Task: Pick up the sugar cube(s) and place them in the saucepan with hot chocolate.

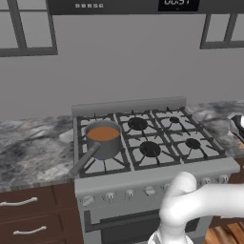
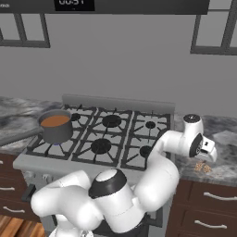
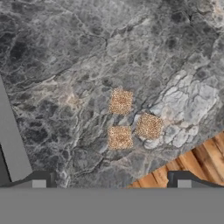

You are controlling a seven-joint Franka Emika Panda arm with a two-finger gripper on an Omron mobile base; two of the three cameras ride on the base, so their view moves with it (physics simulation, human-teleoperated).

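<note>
Here the gripper [image 3: 111,183] hangs over the marble counter [image 3: 65,65] right of the stove [image 2: 104,139], its jaws spread wide and holding nothing. Three sugar cubes [image 3: 130,124] lie in a tight cluster close to the counter's front edge, just beside one another and none of them touching the fingers [image 3: 39,180]. The saucepan with hot chocolate [image 1: 102,138] stands on the front left burner, well apart from the cubes, its long handle pointing toward the stove's front left corner. Likely hazards: jaws closing over two cubes together because they lie so close; a nudged cube sliding off the near edge; a small granular cube slipping during the long carry across the stove.
</note>
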